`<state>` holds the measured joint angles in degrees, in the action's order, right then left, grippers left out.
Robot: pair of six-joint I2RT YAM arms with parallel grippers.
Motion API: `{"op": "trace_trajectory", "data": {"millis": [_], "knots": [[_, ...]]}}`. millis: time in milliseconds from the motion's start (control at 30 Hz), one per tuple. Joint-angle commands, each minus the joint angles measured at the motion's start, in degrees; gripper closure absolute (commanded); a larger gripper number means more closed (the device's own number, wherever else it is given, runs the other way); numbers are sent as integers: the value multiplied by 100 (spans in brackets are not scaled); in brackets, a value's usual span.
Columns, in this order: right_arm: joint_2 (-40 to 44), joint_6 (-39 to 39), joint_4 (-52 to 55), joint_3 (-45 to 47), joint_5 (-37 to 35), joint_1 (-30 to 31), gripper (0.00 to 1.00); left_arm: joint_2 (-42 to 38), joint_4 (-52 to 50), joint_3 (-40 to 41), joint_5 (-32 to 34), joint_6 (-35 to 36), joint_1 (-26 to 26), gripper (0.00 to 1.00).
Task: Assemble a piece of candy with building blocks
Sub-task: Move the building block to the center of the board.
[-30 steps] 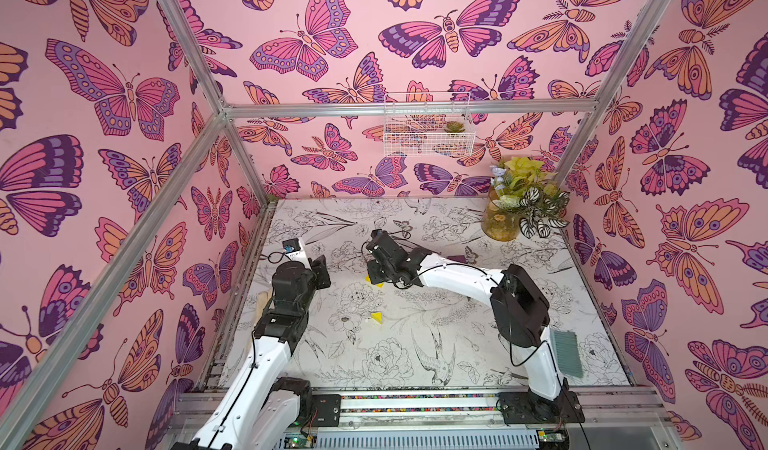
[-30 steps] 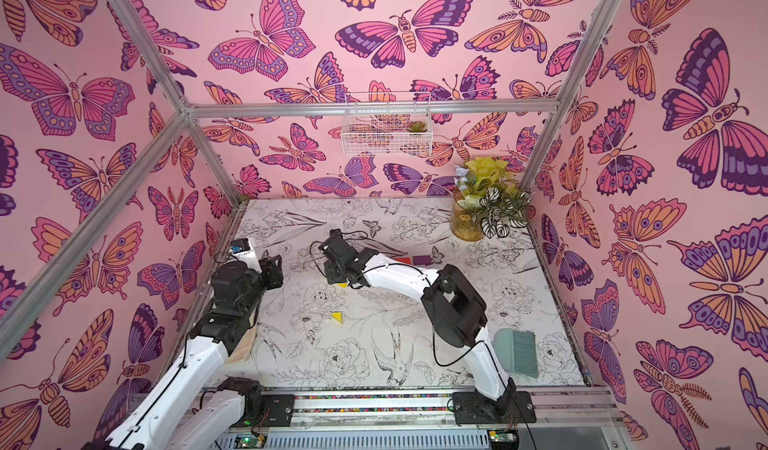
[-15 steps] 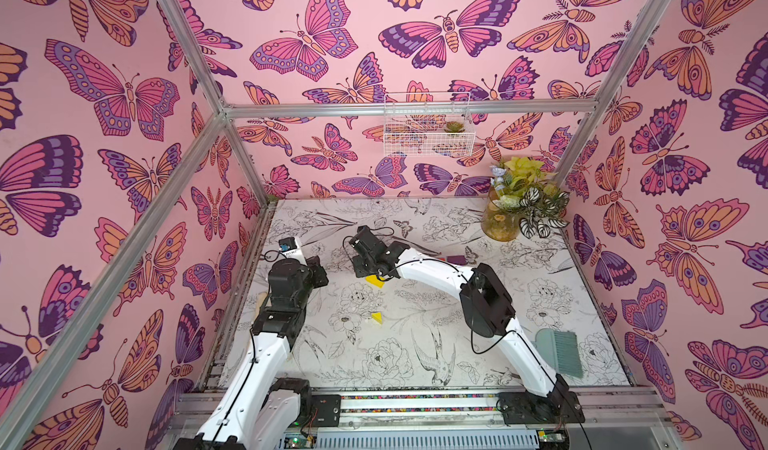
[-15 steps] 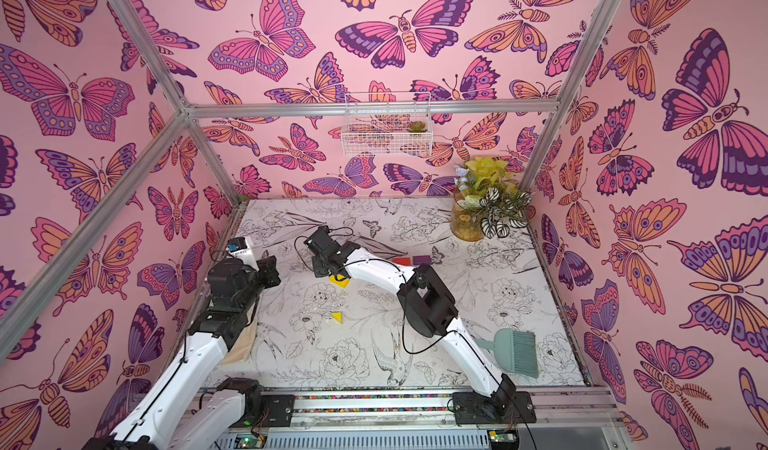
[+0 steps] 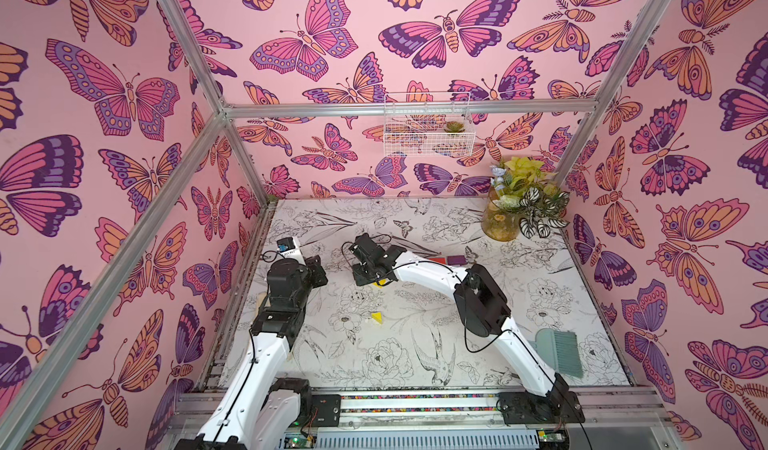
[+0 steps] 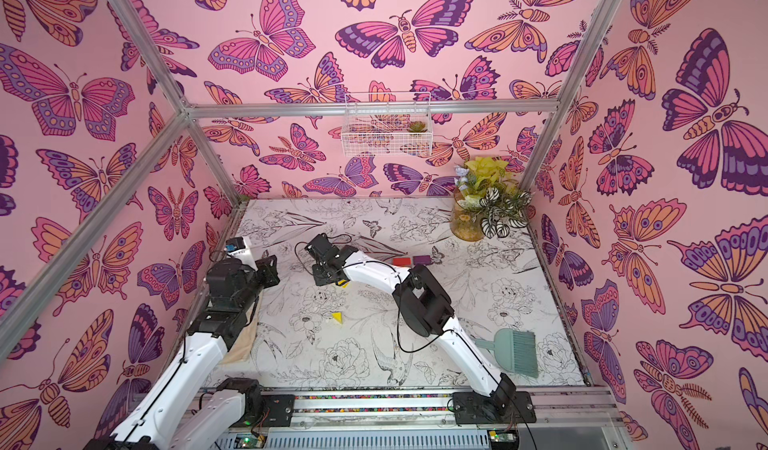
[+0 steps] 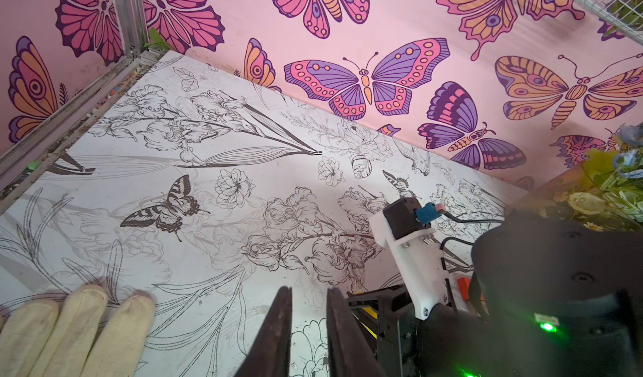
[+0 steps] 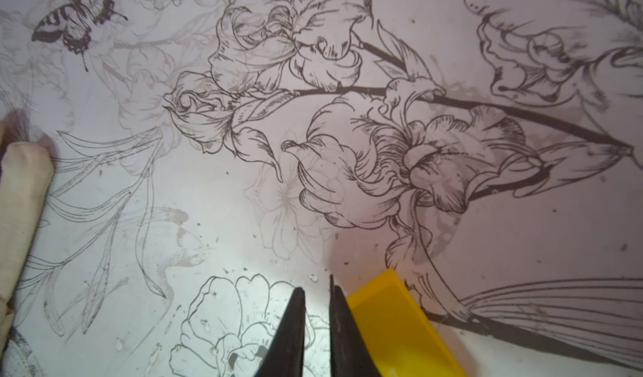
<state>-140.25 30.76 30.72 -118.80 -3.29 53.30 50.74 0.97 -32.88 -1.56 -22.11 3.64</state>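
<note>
Right wrist view, right gripper (image 8: 316, 290) narrow beside yellow block (image 8: 393, 323) edge, left gripper (image 7: 308, 290) narrow

Bright, even light fills both top views, leaving only faint, soft shadows on the table (image 5: 415, 323). In the right wrist view a pale glare patch whitens the print near the yellow block (image 8: 393, 323), which looks slightly soft up close
</note>
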Motion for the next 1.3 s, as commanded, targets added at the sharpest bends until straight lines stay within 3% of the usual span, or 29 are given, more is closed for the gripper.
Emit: {"op": "trace_trajectory", "data": {"millis": [0, 300, 700, 1000, 1100, 1267], "knots": [[-21, -168, 171, 101, -26, 23, 83, -44, -80, 63, -38, -29, -30, 75], [358, -259, 328, 734, -202, -70, 83, -109, -77, 123, -32, -47, -38, 72], [1608, -405, 163, 2612, -402, -168, 84, -91, -85, 133, -46, -74, -31, 71], [2488, -720, -353, 3418, 839, -162, 85, -50, -71, 107, -91, -114, -30, 72], [2642, -761, -225, 3650, 1055, -158, 91, -42, -72, 107, -82, -111, -32, 80], [2663, -773, -114, 4062, 1274, -157, 92, 28, -45, 98, -90, -136, -31, 86]]}}
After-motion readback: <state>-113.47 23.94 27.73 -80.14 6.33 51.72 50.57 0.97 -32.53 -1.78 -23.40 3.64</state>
